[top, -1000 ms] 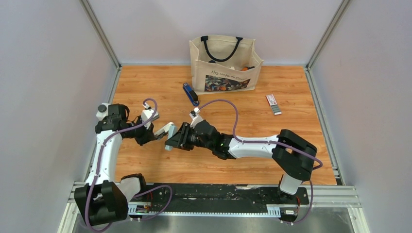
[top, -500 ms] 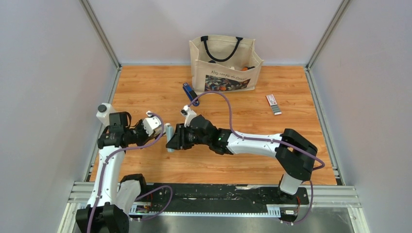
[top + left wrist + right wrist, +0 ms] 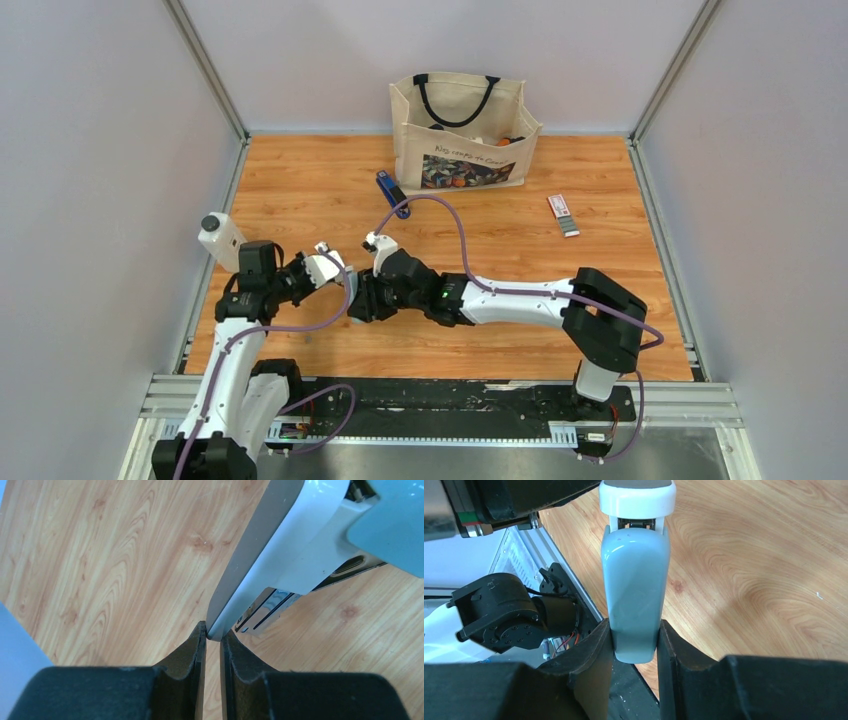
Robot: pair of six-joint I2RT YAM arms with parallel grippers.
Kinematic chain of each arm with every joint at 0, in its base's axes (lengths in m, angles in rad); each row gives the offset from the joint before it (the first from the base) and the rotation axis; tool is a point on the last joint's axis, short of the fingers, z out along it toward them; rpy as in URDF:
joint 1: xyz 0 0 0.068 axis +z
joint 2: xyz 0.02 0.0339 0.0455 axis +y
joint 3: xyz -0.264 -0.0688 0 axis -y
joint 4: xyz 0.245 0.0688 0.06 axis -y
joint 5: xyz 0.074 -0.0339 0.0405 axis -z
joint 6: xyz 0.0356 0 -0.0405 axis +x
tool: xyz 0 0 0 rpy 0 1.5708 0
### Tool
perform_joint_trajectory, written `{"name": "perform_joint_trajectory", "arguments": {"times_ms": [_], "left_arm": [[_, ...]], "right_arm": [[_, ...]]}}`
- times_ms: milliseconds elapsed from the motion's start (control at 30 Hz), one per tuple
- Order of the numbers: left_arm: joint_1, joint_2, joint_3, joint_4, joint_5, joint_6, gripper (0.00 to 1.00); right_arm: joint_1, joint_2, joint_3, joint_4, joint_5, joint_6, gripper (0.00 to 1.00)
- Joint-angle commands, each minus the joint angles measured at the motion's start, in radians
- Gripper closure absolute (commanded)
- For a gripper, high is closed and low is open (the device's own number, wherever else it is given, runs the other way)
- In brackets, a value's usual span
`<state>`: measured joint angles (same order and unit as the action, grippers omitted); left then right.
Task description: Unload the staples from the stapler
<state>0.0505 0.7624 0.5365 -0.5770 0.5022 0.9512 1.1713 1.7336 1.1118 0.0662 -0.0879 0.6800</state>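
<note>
A small blue stapler (image 3: 392, 192) with black parts lies alone on the wood in front of the bag, far from both grippers. No staples show on it. Both grippers hold a different thing: a pale blue and white hinged tool (image 3: 349, 283) with a metal channel (image 3: 265, 611), raised over the table's left half. My left gripper (image 3: 214, 634) is shut on the tip of its white arm (image 3: 280, 540). My right gripper (image 3: 635, 647) is shut on the rounded end of its pale blue body (image 3: 636, 590). In the top view the left gripper (image 3: 340, 277) and right gripper (image 3: 364, 296) meet head-on.
A canvas tote bag (image 3: 462, 140) stands at the back centre with things inside. A small flat white-and-red box (image 3: 563, 214) with grey rows lies at the right. Grey walls close in the table (image 3: 300, 180) on three sides, and a black rail runs along the near edge.
Both arms have lowered the pale blue and white tool a little. The left arm's wrist has swung in behind it, and the right gripper has turned.
</note>
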Motion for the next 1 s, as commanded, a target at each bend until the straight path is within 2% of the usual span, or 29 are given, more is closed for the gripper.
{"name": "perform_joint_trajectory", "arguments": {"times_ms": [0, 100, 233, 267, 500, 533, 567, 600, 733, 800, 967], "left_arm": [[-0.001, 0.002, 0.040, 0.094, -0.014, -0.006, 0.87], [-0.009, 0.031, 0.097, -0.062, 0.041, 0.004, 0.76], [-0.009, 0.070, 0.184, -0.291, 0.152, -0.018, 0.52], [-0.008, 0.075, 0.204, -0.316, 0.183, -0.038, 0.49], [-0.006, 0.127, 0.382, -0.331, 0.217, -0.329, 0.42], [-0.002, 0.141, 0.414, -0.330, 0.207, -0.388, 0.39], [0.002, 0.161, 0.443, -0.314, 0.182, -0.449, 0.31], [0.014, 0.182, 0.482, -0.313, 0.168, -0.509, 0.28], [0.104, 0.245, 0.591, -0.308, 0.190, -0.681, 0.25], [0.130, 0.249, 0.620, -0.302, 0.177, -0.730, 0.20], [0.138, 0.196, 0.614, -0.268, 0.140, -0.755, 0.20]], "right_arm": [[0.033, -0.002, 0.028, -0.009, 0.002, -0.033, 1.00], [0.033, -0.002, 0.071, -0.058, 0.081, -0.017, 1.00], [0.030, 0.004, 0.149, -0.146, 0.203, -0.026, 1.00], [0.031, 0.012, 0.172, -0.172, 0.221, -0.033, 1.00], [0.014, 0.076, 0.267, -0.310, 0.226, -0.066, 1.00], [0.013, 0.087, 0.272, -0.321, 0.221, -0.074, 1.00], [0.011, 0.099, 0.281, -0.334, 0.217, -0.079, 1.00], [0.010, 0.112, 0.289, -0.348, 0.212, -0.086, 1.00], [0.008, 0.187, 0.345, -0.397, 0.197, -0.115, 1.00], [0.008, 0.234, 0.403, -0.437, 0.186, -0.126, 1.00], [0.008, 0.354, 0.561, -0.540, 0.168, -0.143, 1.00]]}}
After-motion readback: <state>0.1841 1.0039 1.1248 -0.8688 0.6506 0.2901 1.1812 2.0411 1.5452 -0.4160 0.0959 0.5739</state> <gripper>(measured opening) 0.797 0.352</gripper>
